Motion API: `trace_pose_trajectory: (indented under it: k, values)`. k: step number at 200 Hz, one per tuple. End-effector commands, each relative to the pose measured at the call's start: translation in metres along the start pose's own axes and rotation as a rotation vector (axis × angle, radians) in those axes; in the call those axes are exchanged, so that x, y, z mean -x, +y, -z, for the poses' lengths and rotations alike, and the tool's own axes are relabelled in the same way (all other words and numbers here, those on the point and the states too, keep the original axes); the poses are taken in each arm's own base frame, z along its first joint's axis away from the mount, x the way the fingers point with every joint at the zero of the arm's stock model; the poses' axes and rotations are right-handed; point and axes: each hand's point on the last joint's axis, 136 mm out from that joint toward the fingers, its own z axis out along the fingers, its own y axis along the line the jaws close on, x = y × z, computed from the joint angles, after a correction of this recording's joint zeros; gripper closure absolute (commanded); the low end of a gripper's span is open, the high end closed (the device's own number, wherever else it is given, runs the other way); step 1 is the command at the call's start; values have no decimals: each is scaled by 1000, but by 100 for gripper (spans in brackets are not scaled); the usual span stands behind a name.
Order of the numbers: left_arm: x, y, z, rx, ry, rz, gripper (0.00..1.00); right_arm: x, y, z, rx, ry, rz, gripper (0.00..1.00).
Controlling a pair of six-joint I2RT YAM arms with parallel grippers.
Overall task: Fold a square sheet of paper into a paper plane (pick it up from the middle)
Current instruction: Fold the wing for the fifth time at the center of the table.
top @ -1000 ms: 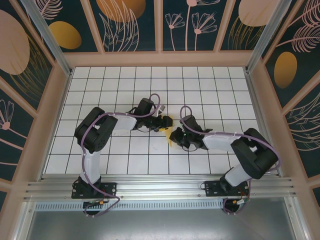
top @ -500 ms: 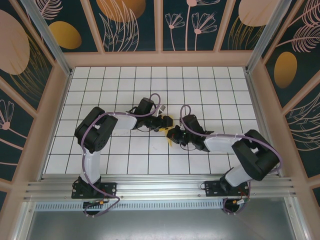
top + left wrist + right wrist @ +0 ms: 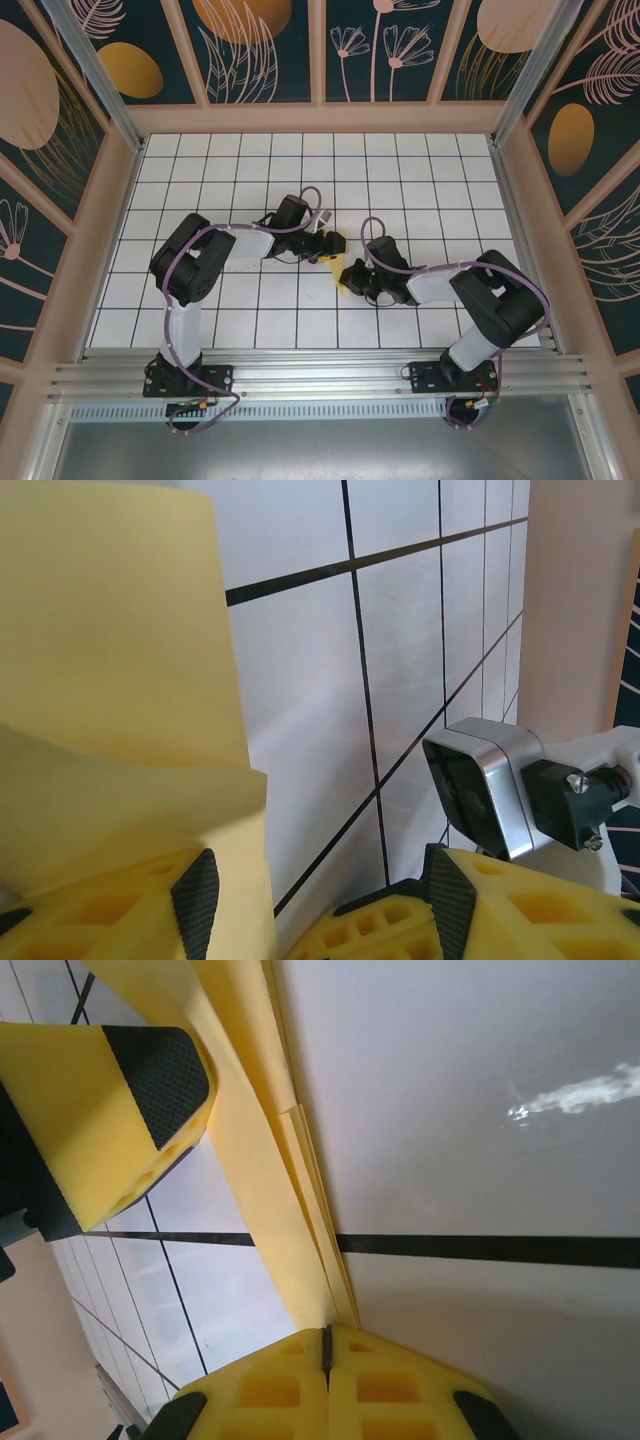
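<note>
Right pincer closed, tips touching yellow paper on white gridded table

Top view looking down, wrist views close, sharing paper

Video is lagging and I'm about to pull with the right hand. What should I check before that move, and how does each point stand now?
1. Right hand shut on the yellow paper: ok, the folded edge runs into its closed jaws.
2. Left hand open: ok, jaws apart.
3. Left hand free of the paper: cannot tell, the sheet lies against one finger.
4. Fold layers aligned: cannot tell, stacked edges show along the crease.
5. Clearance between hands: cannot tell, they sit close together over the table.
</note>
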Motion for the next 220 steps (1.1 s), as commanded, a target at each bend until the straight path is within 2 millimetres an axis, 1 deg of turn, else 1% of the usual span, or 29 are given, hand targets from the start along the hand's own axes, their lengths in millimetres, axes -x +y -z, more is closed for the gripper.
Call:
trace_pose_trajectory:
  k: [1, 21, 36, 56, 84, 108, 129, 145, 162, 172, 193, 220]
  values:
    - [-14, 56, -18, 151, 16, 32, 39, -9, -24, -3, -53, 27, -41, 95]
    - [-14, 57, -17, 153, 14, 34, 38, -11, -32, -3, -79, 30, -56, 95]
    - [-15, 57, -17, 153, 15, 34, 38, -11, -30, -1, -73, 28, -59, 95]
    - [-15, 58, -17, 155, 15, 34, 38, -6, -12, 5, -23, 12, -29, 95]
    - [-16, 58, -17, 157, 16, 34, 38, -2, 22, 15, 74, 2, 26, 95]
    - [-15, 58, -17, 156, 18, 34, 38, -4, 38, 16, 132, 26, 50, 95]
    - [-16, 59, -18, 157, 20, 36, 38, -6, 41, 9, 138, 62, 50, 94]
    - [-17, 58, -18, 154, 23, 34, 38, -6, 36, 3, 114, 68, 39, 94]
    - [-16, 58, -18, 155, 21, 34, 38, -5, 24, -1, 80, 69, 16, 94]
    - [-16, 57, -17, 154, 19, 33, 38, -6, 13, -2, 51, 70, 1, 94]
    - [-16, 58, -18, 155, 23, 35, 38, -14, -8, -4, 7, 91, -35, 94]
    - [-16, 59, -18, 157, 23, 33, 38, -24, -26, -2, -12, 109, -70, 94]
